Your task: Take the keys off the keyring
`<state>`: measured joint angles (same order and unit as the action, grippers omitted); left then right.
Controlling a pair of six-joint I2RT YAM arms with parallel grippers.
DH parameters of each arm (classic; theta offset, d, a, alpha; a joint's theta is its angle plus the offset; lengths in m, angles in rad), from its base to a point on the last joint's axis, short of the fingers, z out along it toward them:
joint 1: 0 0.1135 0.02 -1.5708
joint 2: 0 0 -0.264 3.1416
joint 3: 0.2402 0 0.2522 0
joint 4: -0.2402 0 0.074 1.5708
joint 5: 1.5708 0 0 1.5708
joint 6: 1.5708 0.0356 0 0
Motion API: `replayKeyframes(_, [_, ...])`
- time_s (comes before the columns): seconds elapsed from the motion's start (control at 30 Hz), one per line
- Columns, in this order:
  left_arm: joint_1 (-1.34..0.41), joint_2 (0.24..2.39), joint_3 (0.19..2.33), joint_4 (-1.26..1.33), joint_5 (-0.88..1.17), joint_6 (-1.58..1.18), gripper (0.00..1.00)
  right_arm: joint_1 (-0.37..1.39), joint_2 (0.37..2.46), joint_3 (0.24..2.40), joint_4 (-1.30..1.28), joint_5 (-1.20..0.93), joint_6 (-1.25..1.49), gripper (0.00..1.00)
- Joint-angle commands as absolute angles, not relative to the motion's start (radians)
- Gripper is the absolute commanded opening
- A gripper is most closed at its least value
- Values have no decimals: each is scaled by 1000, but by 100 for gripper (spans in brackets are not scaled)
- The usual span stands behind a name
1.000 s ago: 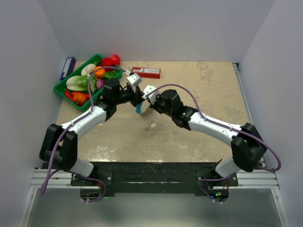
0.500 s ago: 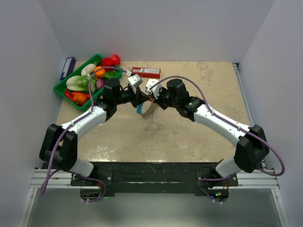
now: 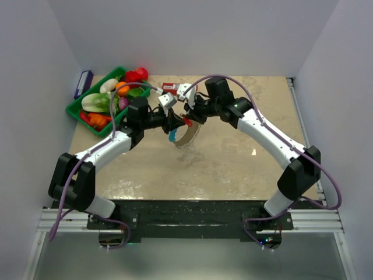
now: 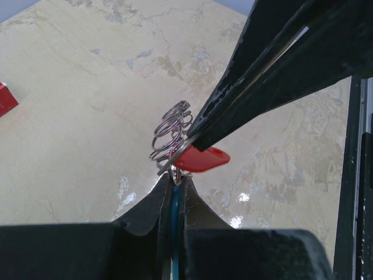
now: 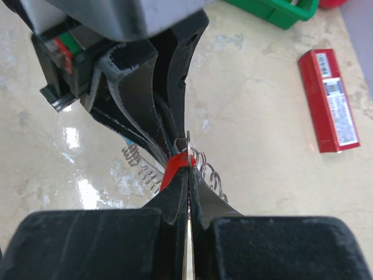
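Your right hand (image 5: 187, 175) had risen higher above the bench (image 3: 233, 169), pinched shut on the red key (image 4: 205, 158), while your left hand (image 4: 173, 178) clamped the keyring (image 3: 186, 137) aloft, its silvery keys (image 4: 172, 125) apparently all still strung.

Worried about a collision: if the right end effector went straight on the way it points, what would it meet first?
Probably the left end effector, closed just beyond the red key the right end effector pinches; depth is unclear.
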<state>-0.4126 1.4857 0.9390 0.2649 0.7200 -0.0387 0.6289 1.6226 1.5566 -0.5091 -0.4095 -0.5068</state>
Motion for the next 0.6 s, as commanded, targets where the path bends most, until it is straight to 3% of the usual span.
replayKeyframes(0.0, [-416, 1459, 980, 305, 745, -15, 0, 624, 1657, 1621, -604, -491, -509, 0])
replayKeyframes(0.5, [-416, 1471, 980, 308, 805, -23, 0, 626, 1666, 1672, -479, -322, -577, 0])
replayKeyframes(0.57, [-417, 1473, 982, 308, 808, -25, 0, 624, 1672, 1672, -443, -311, -555, 14])
